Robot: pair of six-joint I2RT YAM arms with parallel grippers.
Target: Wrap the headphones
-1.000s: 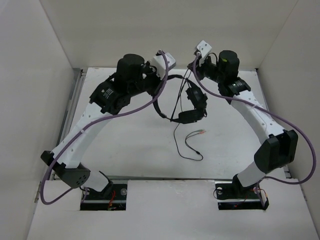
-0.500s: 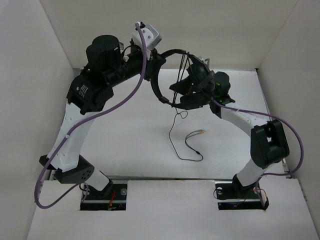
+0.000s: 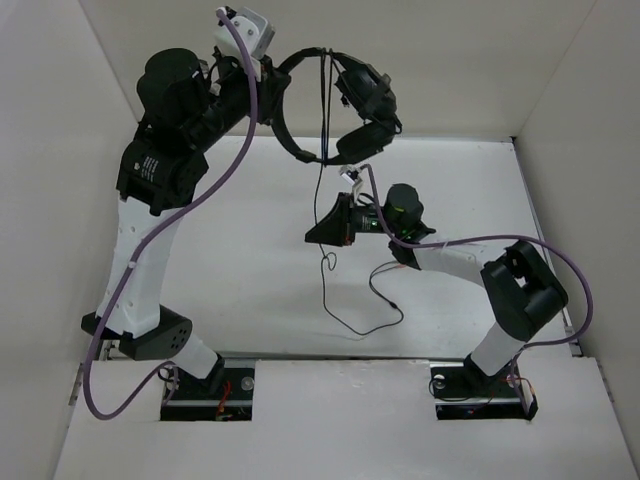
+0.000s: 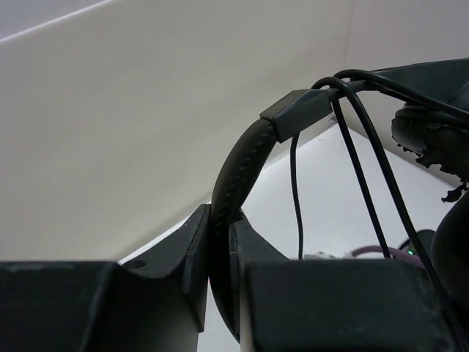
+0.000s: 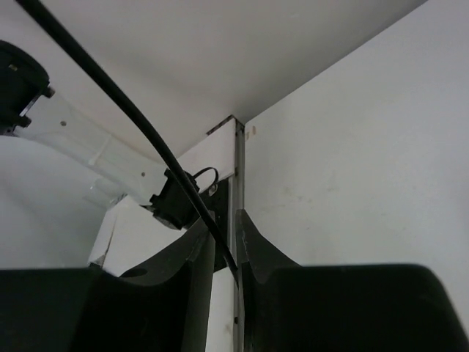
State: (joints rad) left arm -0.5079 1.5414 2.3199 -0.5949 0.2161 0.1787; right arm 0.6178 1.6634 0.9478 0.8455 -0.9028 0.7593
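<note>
The black headphones (image 3: 345, 95) hang in the air at the back of the enclosure, both earcups (image 3: 367, 100) dangling to the right. My left gripper (image 3: 272, 85) is raised high and shut on the padded headband (image 4: 242, 161). The thin black cable (image 3: 324, 150) is looped over the headband (image 4: 366, 183) and drops straight down. My right gripper (image 3: 316, 234) is low over the table middle, pointing left, shut on the cable (image 5: 132, 117), which runs between its jaws (image 5: 227, 246). Below it the cable loops on the table (image 3: 350, 325). The plugs are partly hidden.
White walls close in the table (image 3: 250, 300) at the left, back and right. A metal rail (image 5: 236, 169) runs along the table's left edge. Purple arm cables (image 3: 200, 200) hang beside both arms. The left arm's white link (image 5: 66, 139) shows in the right wrist view.
My left arm has lifted the headphones up and back to the left. My right gripper has dropped from the earcups toward the table middle and now holds the hanging cable.
</note>
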